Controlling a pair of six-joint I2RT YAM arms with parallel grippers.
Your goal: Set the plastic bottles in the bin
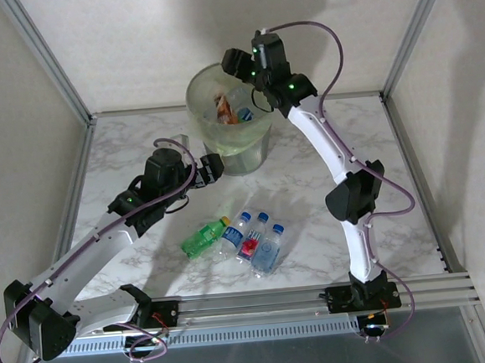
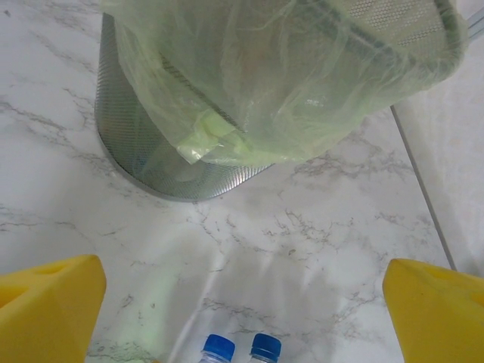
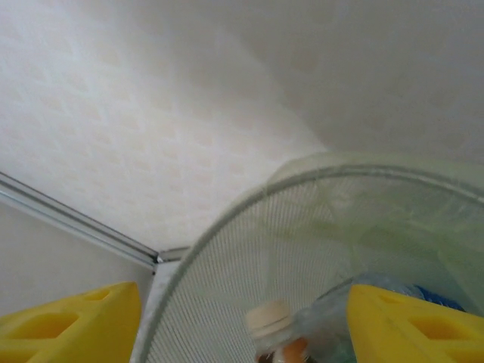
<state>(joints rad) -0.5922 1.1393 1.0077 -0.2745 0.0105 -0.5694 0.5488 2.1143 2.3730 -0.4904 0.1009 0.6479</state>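
The bin (image 1: 229, 124) is a mesh bucket lined with a pale-green bag and stands at the back middle of the table. Inside it lie an orange-labelled bottle (image 1: 223, 109) and a blue-labelled one (image 1: 245, 112). My right gripper (image 1: 241, 74) hangs over the bin's rim (image 3: 249, 212), open, with a cream-capped bottle (image 3: 268, 319) below its fingers (image 3: 412, 325), inside the bin. Several plastic bottles lie on the near table: a green one (image 1: 203, 237), two with blue caps (image 2: 218, 346) and one with a red label (image 1: 252, 246). My left gripper (image 1: 216, 168) is open and empty, between these and the bin's base (image 2: 151, 151).
Grey frame posts and pale walls close in the marble table (image 1: 325, 166) on three sides. The aluminium rail (image 1: 269, 301) with both arm bases runs along the near edge. Bare marble (image 2: 302, 249) lies between the left gripper's fingers and the bin.
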